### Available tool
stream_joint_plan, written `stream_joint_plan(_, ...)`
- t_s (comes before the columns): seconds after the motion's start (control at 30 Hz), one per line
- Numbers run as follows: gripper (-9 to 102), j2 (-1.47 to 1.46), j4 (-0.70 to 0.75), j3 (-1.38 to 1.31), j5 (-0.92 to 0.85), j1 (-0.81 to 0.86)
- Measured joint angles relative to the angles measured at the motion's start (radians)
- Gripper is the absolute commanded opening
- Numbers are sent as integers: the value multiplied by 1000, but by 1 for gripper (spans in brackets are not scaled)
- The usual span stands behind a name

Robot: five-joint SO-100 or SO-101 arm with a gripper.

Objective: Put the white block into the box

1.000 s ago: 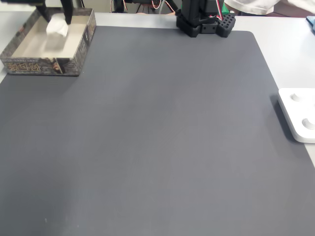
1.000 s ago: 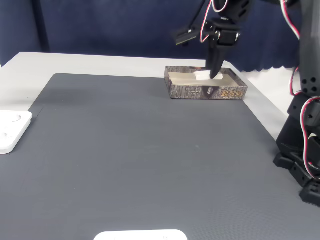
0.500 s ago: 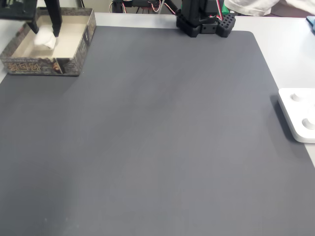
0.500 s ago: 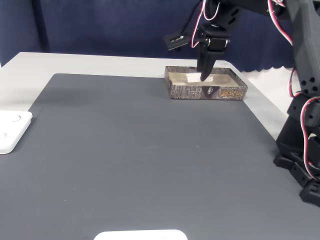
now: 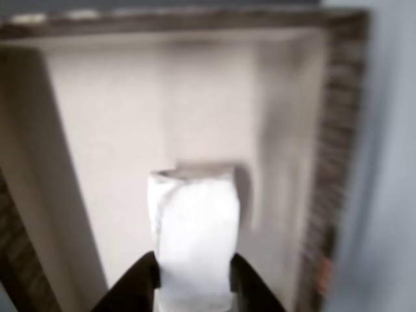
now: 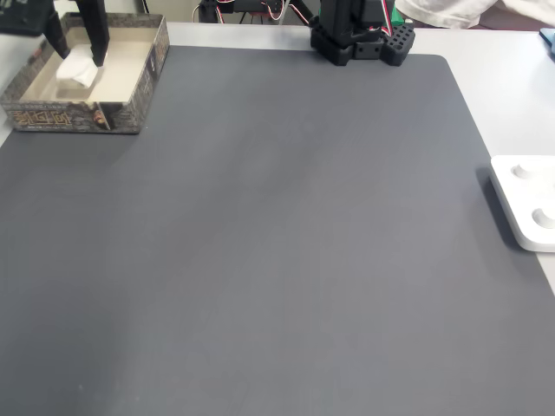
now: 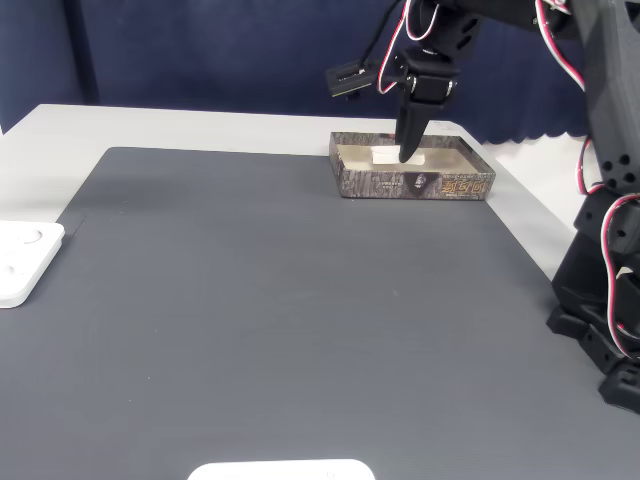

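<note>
You have the white block [image 5: 194, 240] pinched between the two dark fingers of the gripper [image 5: 194, 286], which presses on both of its long flanks, so the gripper is closed on it and not spread wide. In the other view the block runs away from the fingertips toward the far wall of the box [image 5: 338, 162], its long axis pointing up the picture, with the free end out ahead of the gripper and the held end down between the tips. That is the relation your next move turns on: the block hangs directly off the fingertips, over the pale floor of the box and inside its walls, so parting the fingers should let it settle where it is. The picture is soft, so you probably cannot say for sure whether the far end already rests on the floor or floats just above it; the shadow close behind that end suggests it is very near. In a fixed view from above, the white block [image 6: 76, 68] sits in the box [image 6: 130, 117] toward its left wall, between the dark fingers reaching down. In the side-on fixed view the gripper [image 7: 405, 152] dips below the rim of the box [image 7: 440, 185], beside the white block [image 7: 385, 155]. A white plate with round knobs [image 6: 529, 204] lies well apart, at the right edge of the grey mat [image 6: 286, 243]
</note>
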Motion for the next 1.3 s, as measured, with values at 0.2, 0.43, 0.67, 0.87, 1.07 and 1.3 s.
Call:
stream_joint_plan(0.2,13,0,0,5,-14,-3)
stream_joint_plan(0.43,23,0,0,5,-14,-3)
stream_joint_plan(0.67,27,0,0,5,-8,-3)
stream_joint_plan(0.87,29,2,0,5,-8,-3)
stream_joint_plan(1.07,24,63,2,5,-20,-3)
stream_joint_plan(1.3,21,186,57,5,-67,-6)
